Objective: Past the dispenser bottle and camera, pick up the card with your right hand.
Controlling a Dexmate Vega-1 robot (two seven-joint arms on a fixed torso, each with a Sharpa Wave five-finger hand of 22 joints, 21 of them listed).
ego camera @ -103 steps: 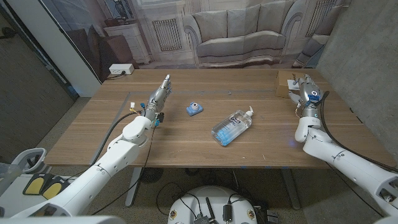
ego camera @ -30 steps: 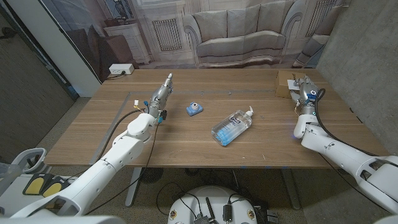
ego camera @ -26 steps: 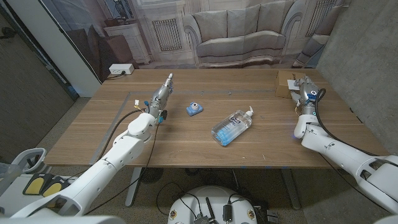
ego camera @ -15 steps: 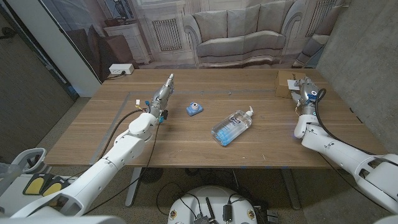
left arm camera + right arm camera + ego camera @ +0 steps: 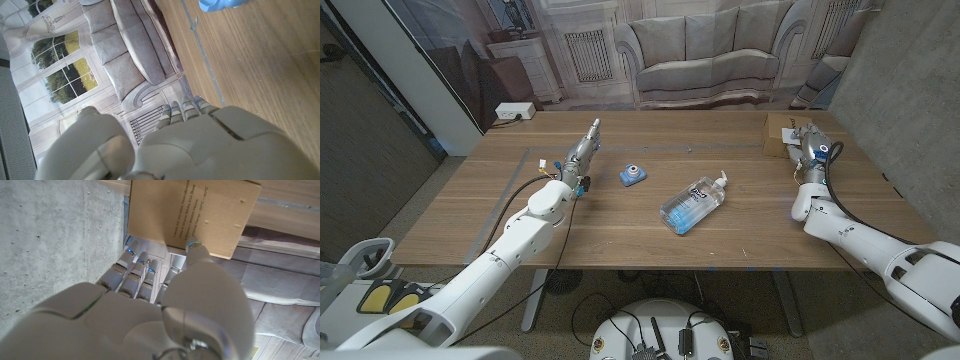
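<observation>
The card (image 5: pixel 780 133), a white piece by a brown cardboard box with small print, lies at the table's far right corner. My right hand (image 5: pixel 807 148) is at its right edge. In the right wrist view the thumb (image 5: pixel 196 250) reaches the box's edge while the fingers (image 5: pixel 134 262) are below it, and the card is not yet pinched. The clear dispenser bottle (image 5: pixel 692 204) lies on its side mid-table, with the small blue camera (image 5: pixel 632 175) to its left. My left hand (image 5: pixel 579 155) stands left of the camera with its fingers straight, holding nothing.
The wooden table (image 5: pixel 620 230) has a grey tape line (image 5: pixel 516 180) on its left part. A concrete wall (image 5: pixel 910 90) stands close behind the right hand. A white power strip (image 5: pixel 513 111) lies off the far left corner. The blue camera's edge (image 5: pixel 220 4) shows beyond my left hand.
My right hand has crept a little further onto the card's edge since the earliest frame. The left hand has shifted slightly right; the bottle and camera have stayed in place.
</observation>
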